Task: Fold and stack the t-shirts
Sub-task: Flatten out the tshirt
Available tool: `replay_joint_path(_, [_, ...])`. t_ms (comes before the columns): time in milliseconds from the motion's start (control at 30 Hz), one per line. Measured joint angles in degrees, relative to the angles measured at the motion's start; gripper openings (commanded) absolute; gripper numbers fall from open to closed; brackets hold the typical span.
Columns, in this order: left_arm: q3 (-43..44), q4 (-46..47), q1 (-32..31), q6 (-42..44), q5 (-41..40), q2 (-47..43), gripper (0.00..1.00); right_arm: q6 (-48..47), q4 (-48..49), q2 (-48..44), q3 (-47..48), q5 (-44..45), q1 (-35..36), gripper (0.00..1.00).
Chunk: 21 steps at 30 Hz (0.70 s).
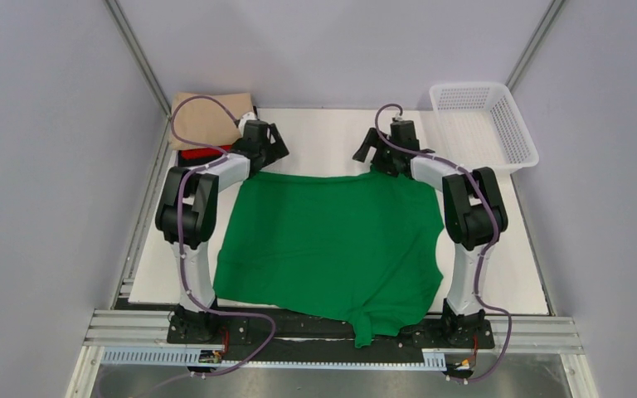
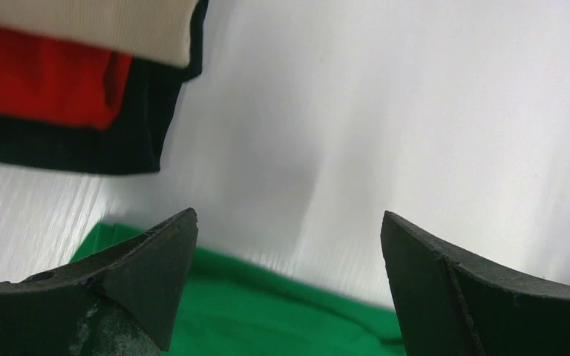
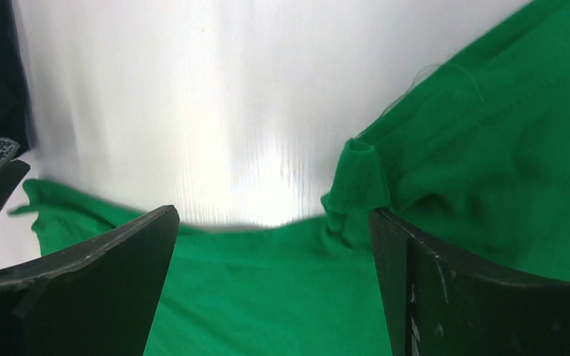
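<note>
While the bright green cloth t-shirt (image 1: 332, 240) lay spread flat, the left gripper (image 2: 288, 216) gaped empty. So did the right gripper (image 3: 273, 215).

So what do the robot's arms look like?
The left arm and right arm are white tubes with chunky black joints. A purple cable loops along each. The fingers are black pointy wedges.

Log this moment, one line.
green t-shirt spread out | left gripper open, far edge | right gripper open, far edge | folded stack far left
</note>
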Motion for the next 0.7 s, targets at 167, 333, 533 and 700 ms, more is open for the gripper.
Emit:
replay_joint_path(167, [7.65, -0.66, 0.92, 1.25, 0.17, 6.60, 1.00, -0.07, -0.07, 6.36, 7.34, 1.38, -0.61, 1.00])
replay_joint_path(333, [13.68, -3.10, 1.62, 2.73, 1.36, 10.97, 1.00, -0.94, -0.35, 12.85, 16.63, 2.16, -1.60, 1.00])
replay_joint_path(533, [19.06, -4.94, 1.81, 4.90, 3.56, 11.08, 1.00, -3.06, -1.44, 14.60, 21.92, 4.11, -1.97, 1.00])
replay_joint_path(700, [16.31, -5.73, 1.77, 5.55, 6.43, 6.84, 1.00, -4.07, -1.55, 9.20, 16.13, 5.14, -2.03, 1.00])
